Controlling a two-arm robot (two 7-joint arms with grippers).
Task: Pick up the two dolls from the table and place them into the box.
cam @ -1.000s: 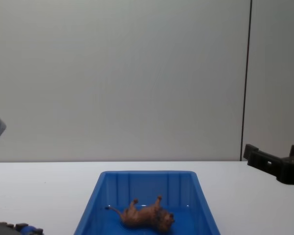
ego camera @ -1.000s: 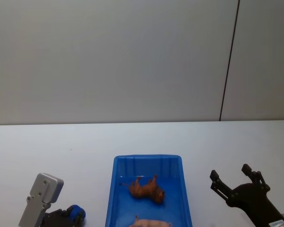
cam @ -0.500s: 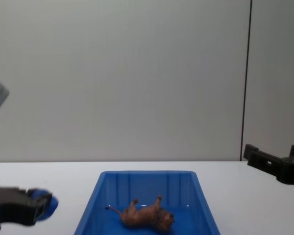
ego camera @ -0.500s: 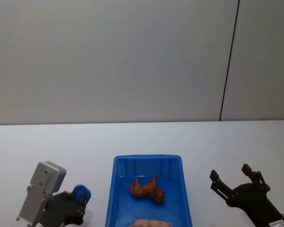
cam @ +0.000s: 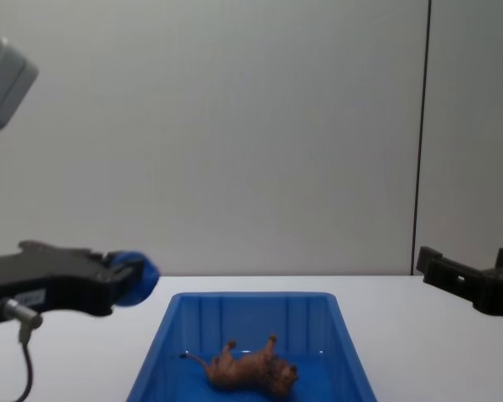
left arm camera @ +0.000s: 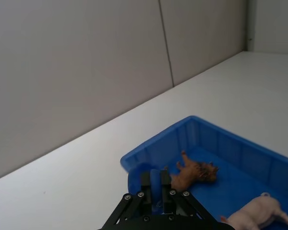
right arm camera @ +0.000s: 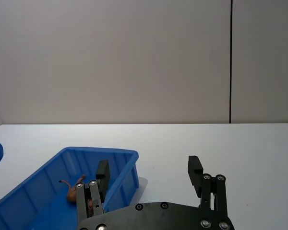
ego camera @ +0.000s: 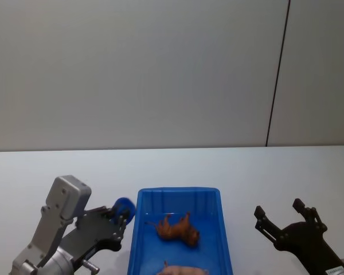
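Observation:
Both dolls lie inside the blue box (ego camera: 178,191). The brown lion (ego camera: 178,229) is on its side with legs up, near the far end of the box floor, also seen as the lion (cam: 247,368) and the lion (left arm camera: 194,173). The pale pink doll (ego camera: 183,269) lies nearer to me, and shows as the pink doll (left arm camera: 257,213). My left gripper (ego camera: 124,211) hangs raised just left of the box's far left corner, shut, with a blue rounded piece at its tip. My right gripper (ego camera: 281,212) stands open to the right of the box, holding nothing.
The box (cam: 251,296) sits on a white table (ego camera: 57,166) that runs back to a grey wall. A dark vertical seam (ego camera: 278,74) marks the wall at the right. Bare tabletop lies on both sides of the box and beyond it.
My left arm has risen and swung forward and right, from low at the near left up to the box's left rim. The right gripper and both dolls have stayed put.

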